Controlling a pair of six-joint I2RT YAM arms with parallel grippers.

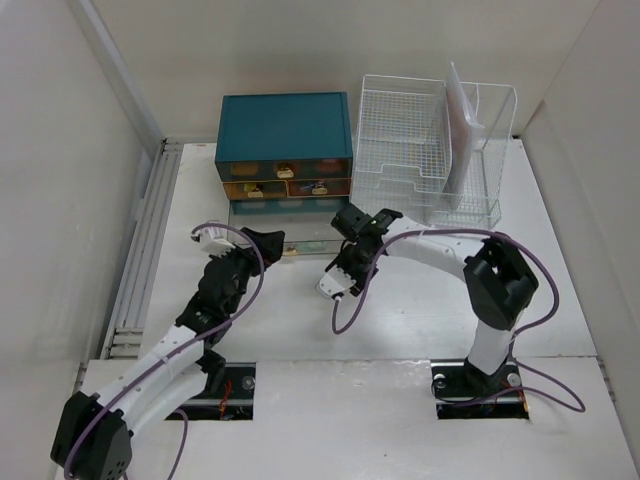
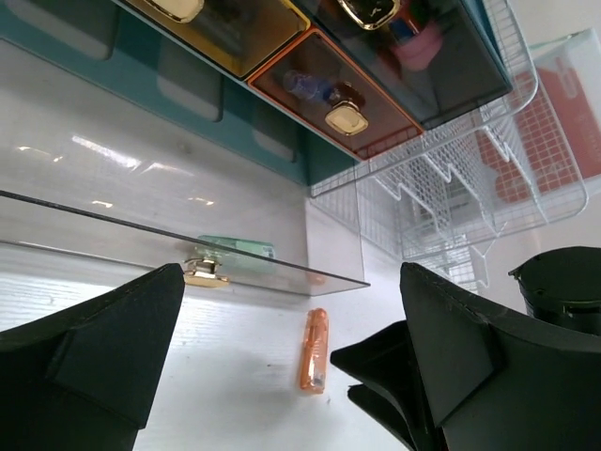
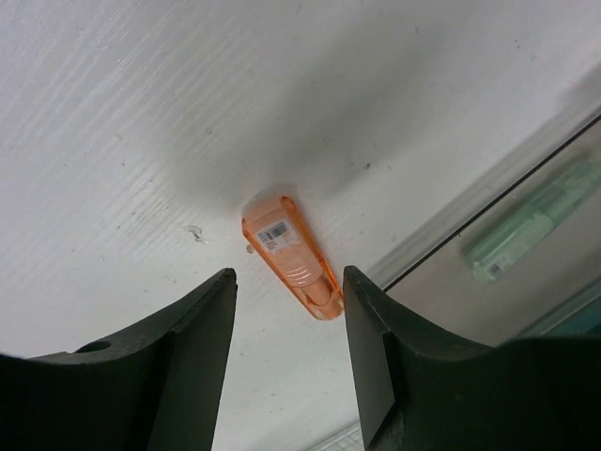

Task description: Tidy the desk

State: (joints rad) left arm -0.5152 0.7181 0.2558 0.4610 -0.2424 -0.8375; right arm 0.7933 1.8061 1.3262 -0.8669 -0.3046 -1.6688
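A small orange translucent case [image 3: 291, 256] with a barcode label lies flat on the white desk [image 1: 400, 320]. My right gripper [image 3: 287, 299] hovers just over it, open, with a finger on each side of the case's near end and neither touching it. The left wrist view also shows the orange case [image 2: 315, 349], with the right gripper's black fingers [image 2: 394, 376] beside it. My left gripper [image 2: 291, 282] is wide open and holds nothing, facing a pulled-out clear drawer [image 2: 188, 254]. In the top view the left gripper [image 1: 240, 236] and right gripper [image 1: 336, 272] both sit in front of the cabinet.
The teal drawer cabinet [image 1: 285, 125] stands at the back, with its clear bottom drawer [image 1: 262, 225] pulled out; the drawer has a gold handle [image 2: 205, 271] and holds a green item [image 2: 235, 246]. A white wire basket [image 1: 430, 150] with a pink pouch [image 1: 462, 130] stands at the back right.
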